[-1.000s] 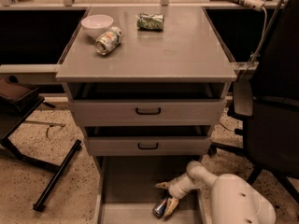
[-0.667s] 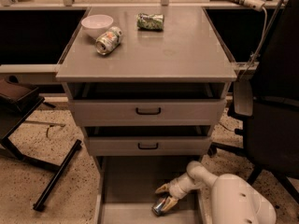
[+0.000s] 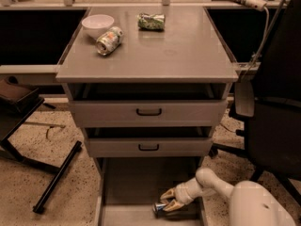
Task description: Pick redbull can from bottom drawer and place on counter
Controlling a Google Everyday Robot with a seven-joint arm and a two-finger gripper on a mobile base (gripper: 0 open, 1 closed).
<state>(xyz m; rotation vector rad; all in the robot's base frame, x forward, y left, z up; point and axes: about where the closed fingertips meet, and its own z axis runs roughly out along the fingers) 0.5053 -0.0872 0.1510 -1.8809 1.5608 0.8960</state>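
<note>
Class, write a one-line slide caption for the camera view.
Gripper at the redbull can lying in the open bottom drawer, below the counter.

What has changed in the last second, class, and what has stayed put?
The gripper has been closing. The gripper stays low in the bottom drawer at the redbull can, which still lies on its floor. On the counter, the bowl, the tipped can and the green can are unmoved.
</note>
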